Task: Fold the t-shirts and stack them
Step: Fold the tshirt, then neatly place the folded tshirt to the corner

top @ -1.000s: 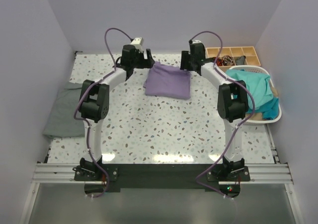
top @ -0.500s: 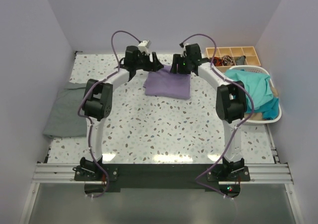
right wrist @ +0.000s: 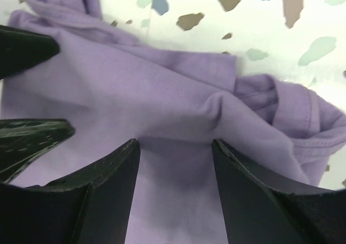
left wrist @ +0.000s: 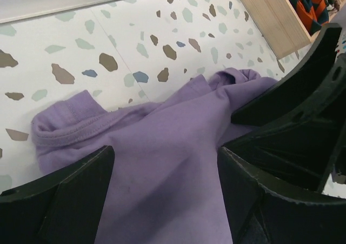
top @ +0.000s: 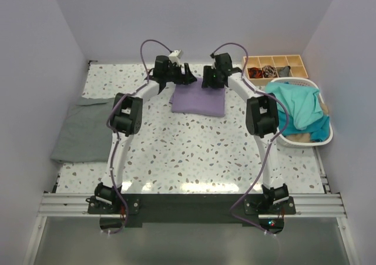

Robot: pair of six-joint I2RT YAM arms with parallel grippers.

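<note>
The lavender t-shirt (top: 198, 101) lies folded at the far middle of the table. My left gripper (top: 183, 74) and right gripper (top: 207, 77) hang close together over its far edge, tips facing each other. In the left wrist view the left gripper (left wrist: 165, 152) is open, with purple cloth (left wrist: 162, 190) spread beneath and between its fingers. Seen from the right wrist, the right gripper (right wrist: 175, 144) is open too, astride a low ridge of the shirt (right wrist: 162, 92). A grey t-shirt (top: 82, 130) lies at the left edge. Teal t-shirts (top: 299, 103) fill the basket.
The white plastic basket (top: 320, 138) stands at the right edge of the table. Behind it is a wooden compartment tray (top: 276, 62) holding small items. Walls close in the table at the back and on both sides.
Both grippers have moved inward from the lavender shirt's far corners toward each other, and now meet over the middle of its far edge. The arms' elbows swung inward too.
</note>
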